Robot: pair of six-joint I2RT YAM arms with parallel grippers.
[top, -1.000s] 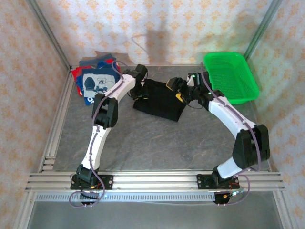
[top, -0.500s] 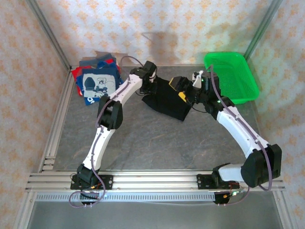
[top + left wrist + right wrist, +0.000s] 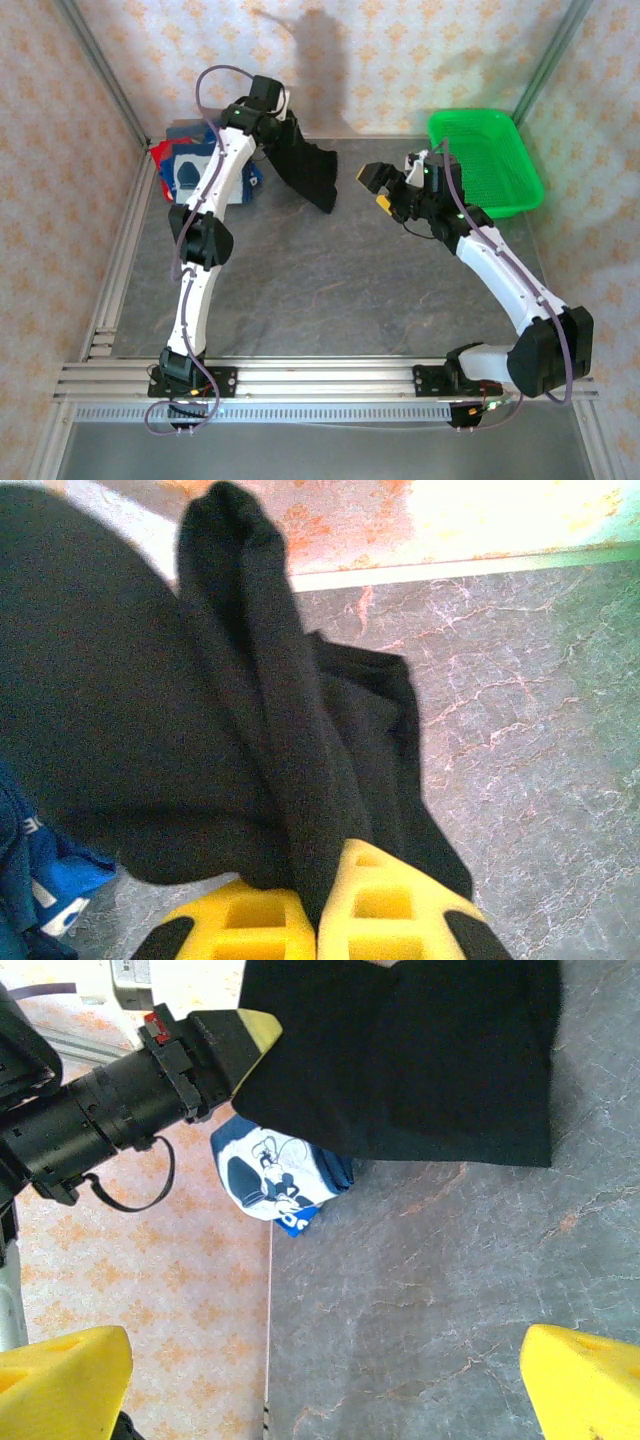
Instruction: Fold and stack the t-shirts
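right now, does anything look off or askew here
Yes: the black t-shirt dangles bunched and crooked from the shut left tool, near the far wall, rather than lying flat. Nothing looks spilled or damaged.

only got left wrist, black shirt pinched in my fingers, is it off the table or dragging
Observer: The black t-shirt hangs from the left gripper high by the back wall; its low corner is near the table, contact unclear.
Operator: right arm helping
Observer: No, the right gripper is open and empty, between the shirt and the green basket.
Operator: where's the pile
Observer: Back left corner, navy t-shirt on top, red t-shirt edge under it.
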